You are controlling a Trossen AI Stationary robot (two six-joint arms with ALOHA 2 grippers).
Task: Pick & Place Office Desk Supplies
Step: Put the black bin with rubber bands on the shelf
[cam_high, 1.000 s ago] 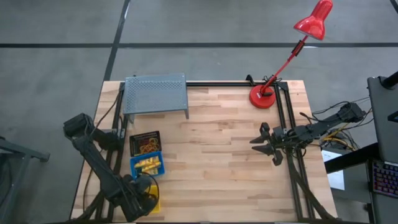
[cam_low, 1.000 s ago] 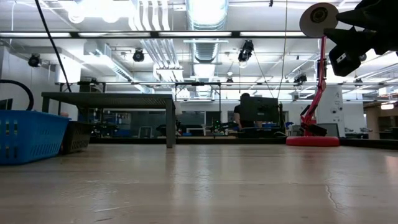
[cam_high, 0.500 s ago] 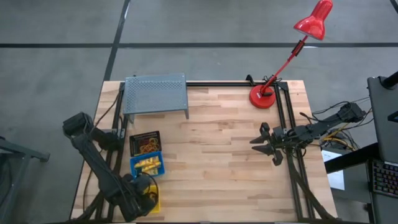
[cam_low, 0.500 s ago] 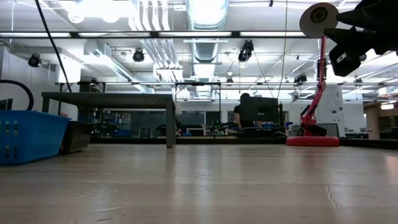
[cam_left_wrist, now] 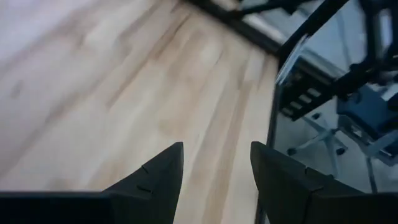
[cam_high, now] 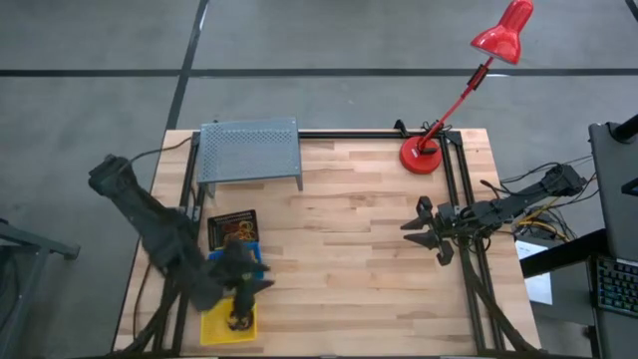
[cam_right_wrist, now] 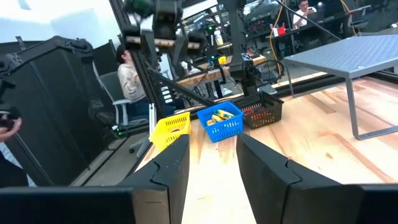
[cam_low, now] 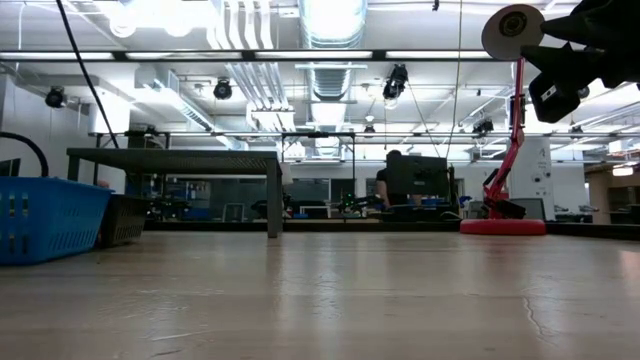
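Observation:
The supplies lie in three small bins at the table's left. Red and orange rubber bands fill the black bin (cam_high: 232,228) (cam_right_wrist: 261,112), yellow tubes the blue bin (cam_right_wrist: 222,120) (cam_low: 50,218), and a few small dark items sit in the yellow bin (cam_high: 227,321) (cam_right_wrist: 171,127). My left gripper (cam_high: 249,274) (cam_left_wrist: 214,155) hovers open over the blue bin and hides most of it from above. Holding nothing, my right gripper (cam_high: 424,235) (cam_right_wrist: 211,155) waits open above the table's right part.
A grey mesh stand (cam_high: 249,152) rests on its legs at the far left. The red desk lamp's base (cam_high: 422,156) stands at the far right corner. Bare wood (cam_high: 339,259) spreads between the bins and my right gripper. A person (cam_right_wrist: 130,71) sits beyond the table's left.
My left arm has swung up from the near left corner, and its gripper has moved from over the yellow bin toward the far edge and slightly right, to above the blue bin. The yellow bin is now uncovered. My right arm has kept still.

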